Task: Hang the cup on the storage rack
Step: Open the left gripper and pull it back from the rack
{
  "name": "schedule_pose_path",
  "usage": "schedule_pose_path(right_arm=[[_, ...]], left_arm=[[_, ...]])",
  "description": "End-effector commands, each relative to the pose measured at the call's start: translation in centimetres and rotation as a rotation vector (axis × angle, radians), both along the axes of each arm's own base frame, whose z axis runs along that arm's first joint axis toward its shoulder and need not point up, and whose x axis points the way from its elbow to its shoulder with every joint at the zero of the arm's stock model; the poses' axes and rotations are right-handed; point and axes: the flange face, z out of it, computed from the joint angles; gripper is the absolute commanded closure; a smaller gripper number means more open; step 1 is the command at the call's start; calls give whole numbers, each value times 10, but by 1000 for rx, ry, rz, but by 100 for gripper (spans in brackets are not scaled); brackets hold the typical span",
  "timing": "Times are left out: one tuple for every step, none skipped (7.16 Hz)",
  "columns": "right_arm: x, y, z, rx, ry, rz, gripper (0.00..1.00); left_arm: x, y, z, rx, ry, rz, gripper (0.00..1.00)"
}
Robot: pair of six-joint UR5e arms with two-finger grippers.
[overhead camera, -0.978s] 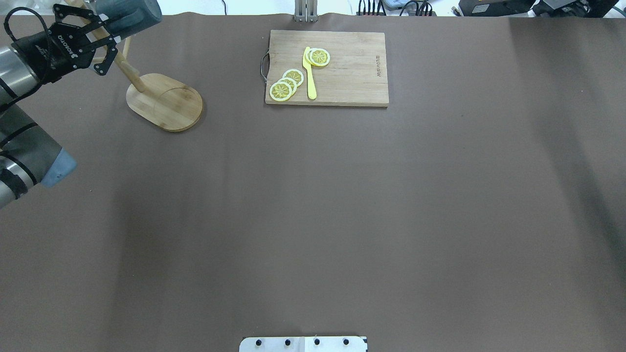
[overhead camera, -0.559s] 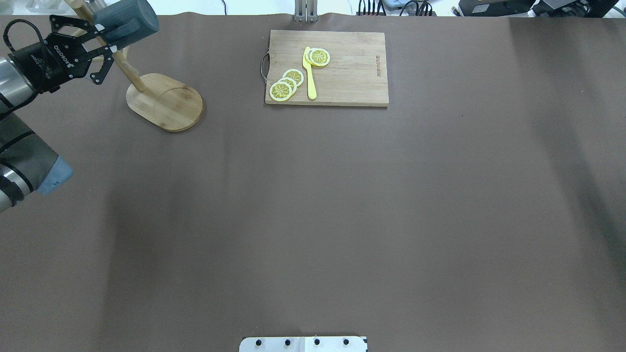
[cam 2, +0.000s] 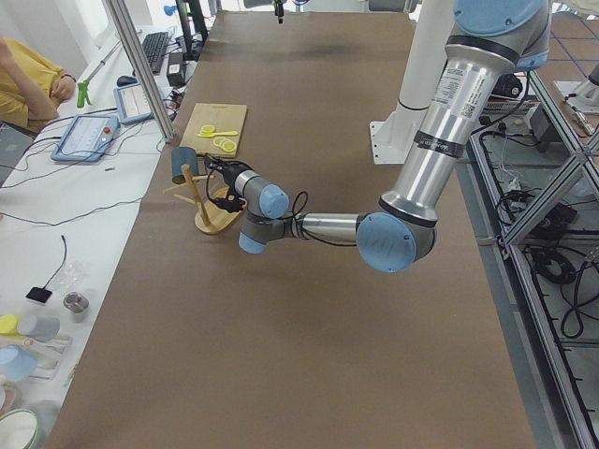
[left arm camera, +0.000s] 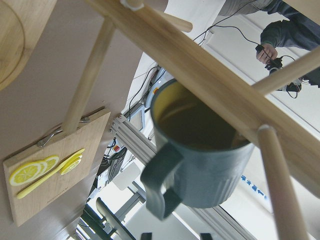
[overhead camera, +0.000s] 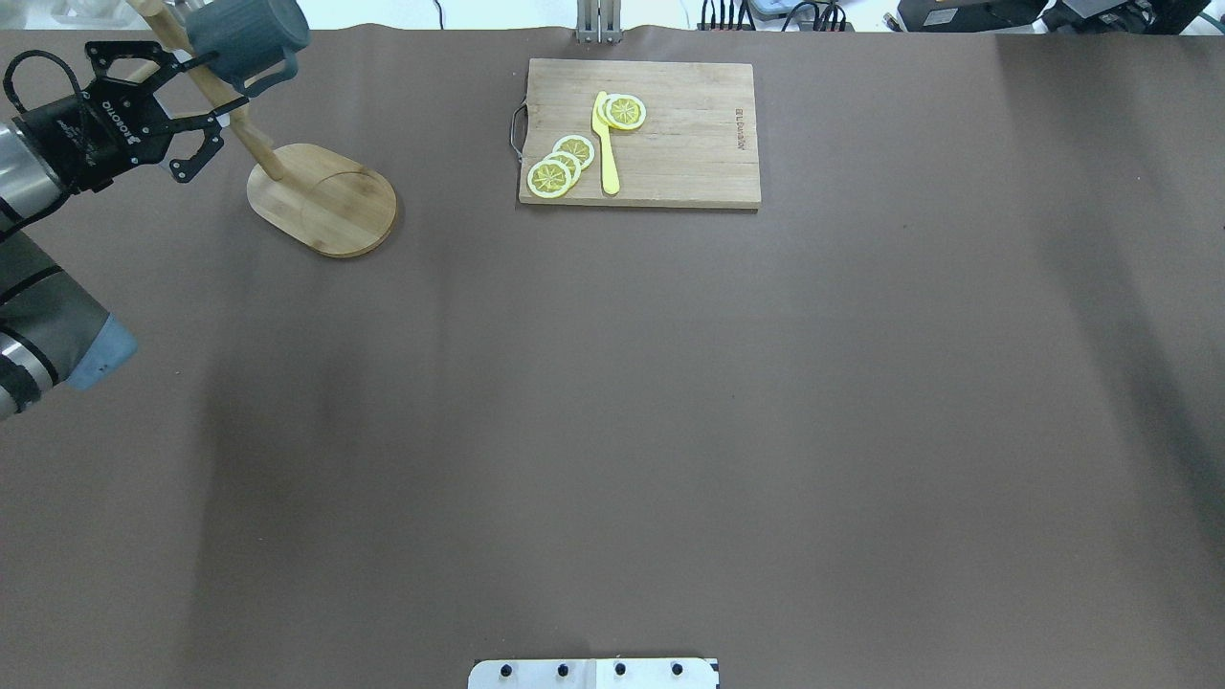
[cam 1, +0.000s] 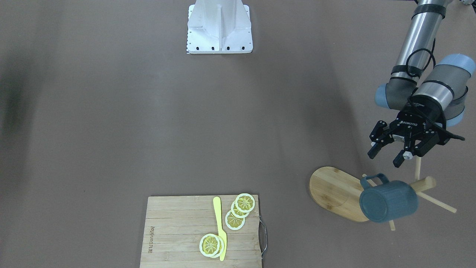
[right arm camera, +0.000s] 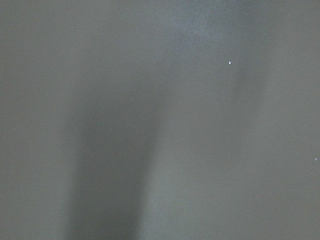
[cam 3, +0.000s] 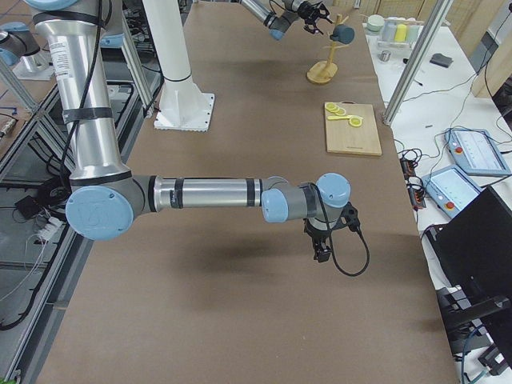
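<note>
The dark teal cup [overhead camera: 247, 36] hangs from the bamboo storage rack [overhead camera: 321, 199] at the table's far left corner. In the front-facing view its handle [cam 1: 372, 181] sits over a thin peg beside the tilted post [cam 1: 424, 184], and the cup [cam 1: 388, 201] points bottom-out over the oval base [cam 1: 334, 191]. My left gripper [overhead camera: 196, 110] is open and empty, a short way back from the cup, also in the front-facing view [cam 1: 385, 159]. The left wrist view shows the cup [left arm camera: 200, 160] behind the post [left arm camera: 200, 65]. My right gripper [cam 3: 322, 250] shows only in the exterior right and left views; I cannot tell its state.
A rectangular bamboo cutting board [overhead camera: 689, 144] with lemon slices [overhead camera: 560, 165] and a yellow knife [overhead camera: 605, 144] lies at the far middle. The robot's white base plate [cam 1: 219, 26] is at the near edge. The right wrist view shows only brown table.
My left gripper has let go of the cup and pulled back toward me. The cup has swung down and now hangs on the rack.
</note>
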Motion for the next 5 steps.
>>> schedule_pose_path(right_arm=[[0,0,-1,2,0,0,0],[0,0,0,1,0,0,0],[0,0,0,-1,-1,0,0],[0,0,0,-1,-1,0,0],[0,0,0,-1,-1,0,0]], left_arm=[[-23,35,21,75,-101,-33,17],[-37,53,26,110,-97,-28,16],[-54,79,51,145,-88,-36,13],[-68,100,72,214,-168,-82,5],[-76,111,87,304,-311,-148,3]])
